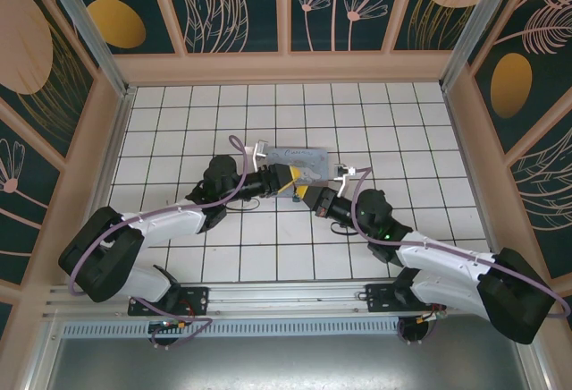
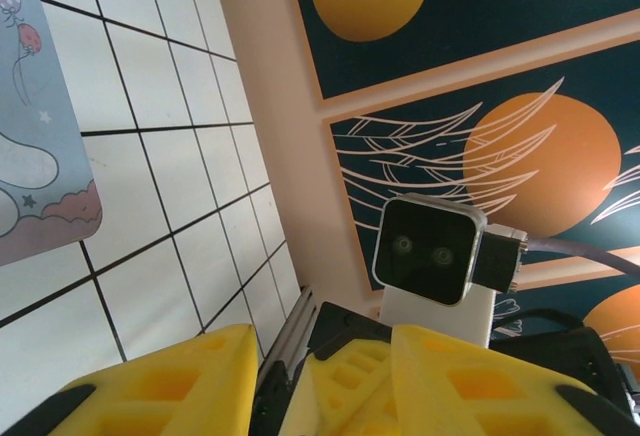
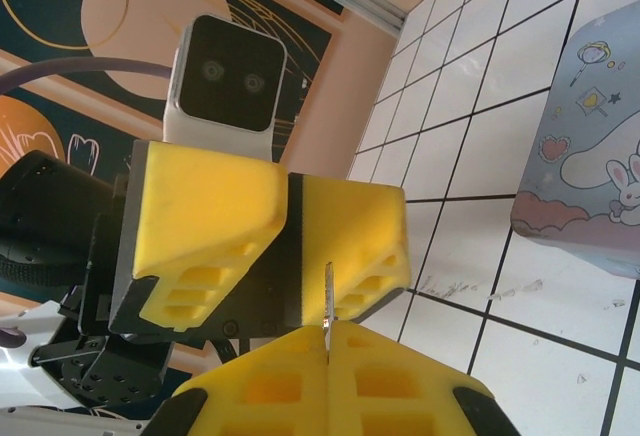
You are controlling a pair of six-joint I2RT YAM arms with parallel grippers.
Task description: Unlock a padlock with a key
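The right gripper (image 3: 327, 341) is pinching the key (image 3: 327, 294) between closed yellow fingers. The thin blade is sticking out toward the left gripper (image 3: 294, 256), which is facing it just beyond the tip. The left gripper's fingers are sitting a little apart and closing.

From above, both grippers are meeting nose to nose at the middle of the white tiled table (image 1: 179, 122), just near of a pale blue tin (image 1: 299, 159). One arm is reaching in from the left, the other from the right.

The step in hand looks like handing the key over to the left gripper. The next move is calling for the left gripper to close on the key, then the right one to open and back off.
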